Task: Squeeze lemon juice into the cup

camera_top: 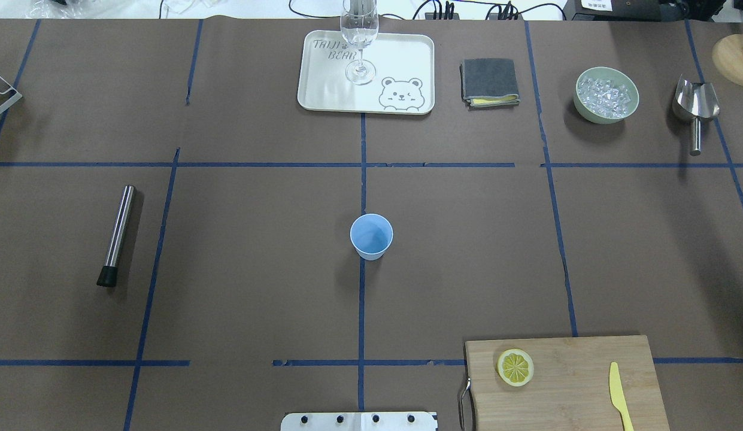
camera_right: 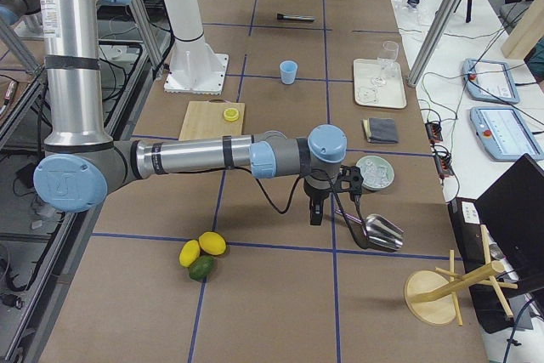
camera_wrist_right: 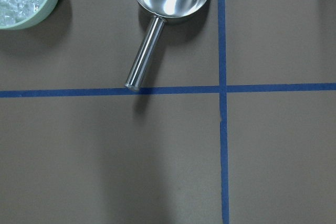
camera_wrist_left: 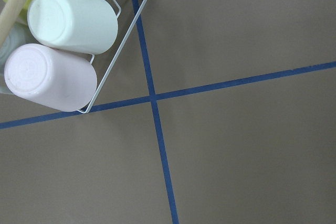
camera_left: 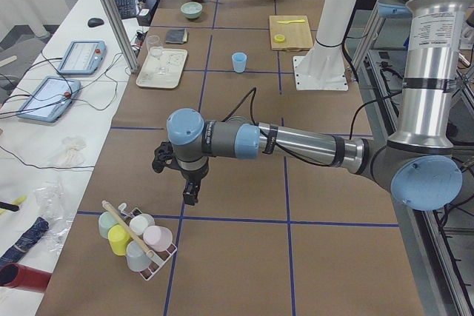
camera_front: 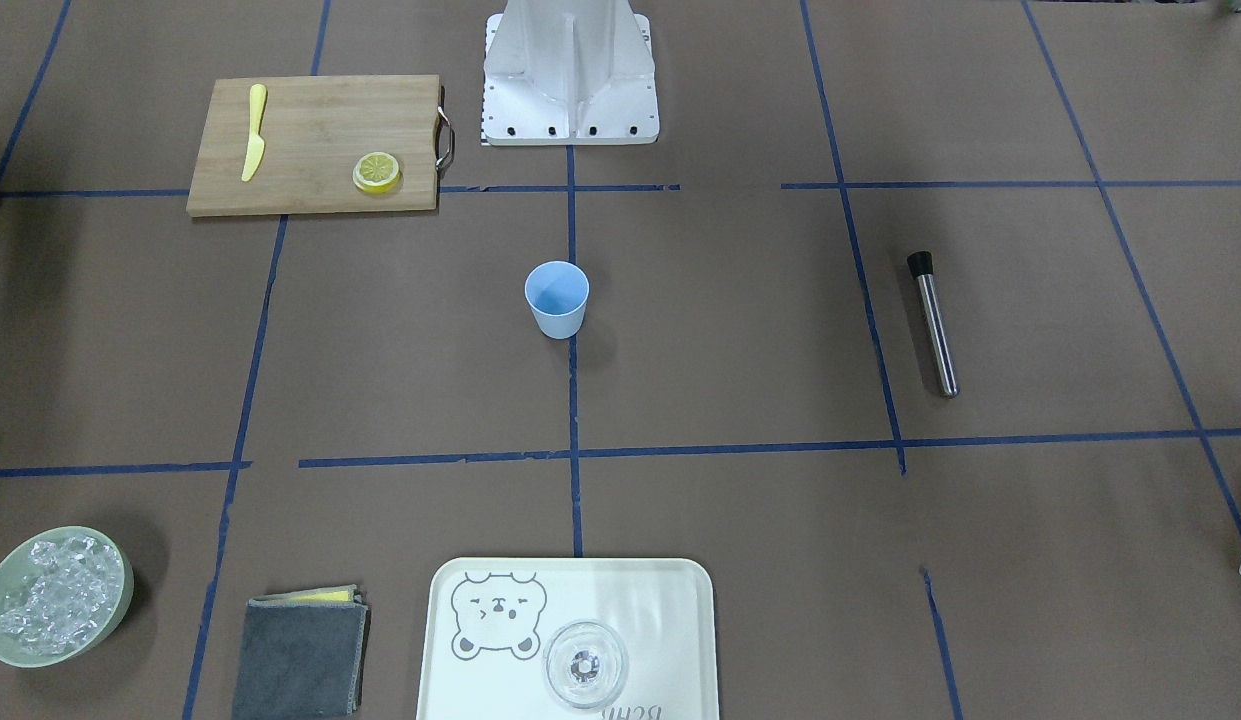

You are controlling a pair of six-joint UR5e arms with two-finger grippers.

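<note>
While the lemon (camera_top: 515, 367) is lying on the cutting board (camera_top: 569, 389) and the cup (camera_top: 371, 236) is standing mid-table (camera_top: 257, 269), the left gripper (camera_left: 190, 195) and right gripper (camera_right: 315, 214) are hanging over opposite ends; both are open.

Place: robotics lab, laid out as a test bench.
Table: covered in brown paper (camera_top: 257, 269), ruled into squares with blue tape (camera_top: 362, 311).
Machines: two big jointed arms, left arm (camera_left: 296, 142) and right arm (camera_right: 187, 157), by a white pedestal (camera_front: 570, 75).
Side bench: tablets (camera_left: 78, 55), keyboard (camera_left: 133, 1), loose cables (camera_top: 443, 11).
Frame: bare metal posts (camera_left: 111, 12).
</note>
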